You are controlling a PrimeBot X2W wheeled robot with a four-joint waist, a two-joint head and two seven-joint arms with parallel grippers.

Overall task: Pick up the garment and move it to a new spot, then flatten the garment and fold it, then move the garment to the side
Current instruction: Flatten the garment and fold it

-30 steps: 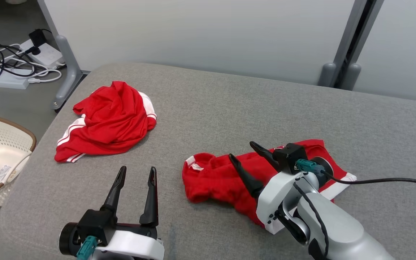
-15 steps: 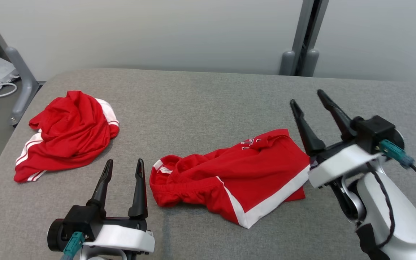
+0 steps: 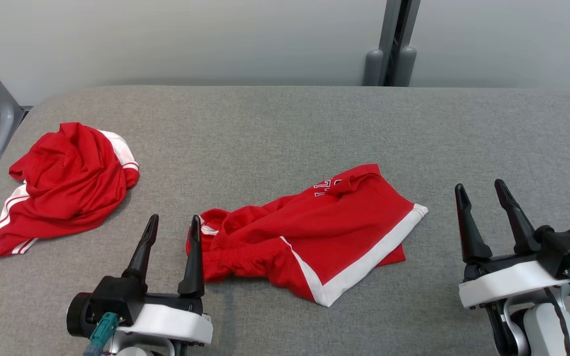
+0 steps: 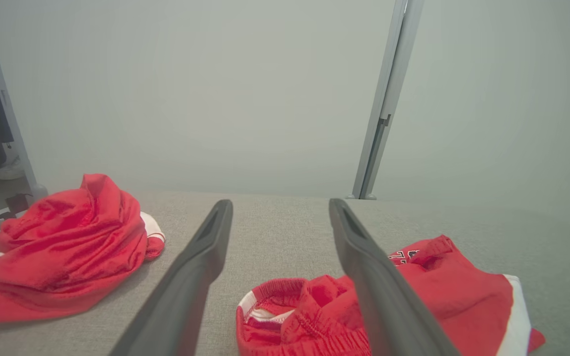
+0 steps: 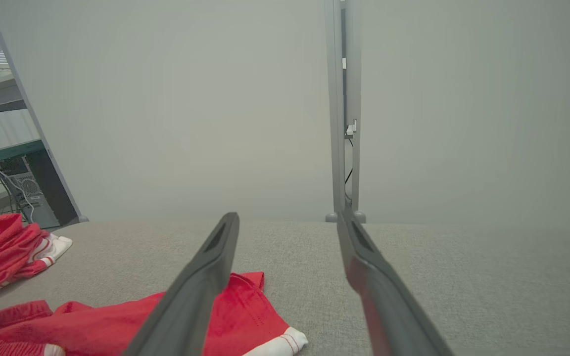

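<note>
Head view: shorts (image 3: 314,237) between left jaws and right jaws, both wide apart, empty; open grey surface (image 3: 265,128) beyond.

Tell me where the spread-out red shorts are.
In the head view the shorts lie on the grey surface between the left gripper and right gripper, waistband end nearest the left one.

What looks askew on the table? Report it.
The shorts lie rumpled, not flat: waistband bunched by the left gripper, top corner folded over. A second red garment sits crumpled at far left.
</note>
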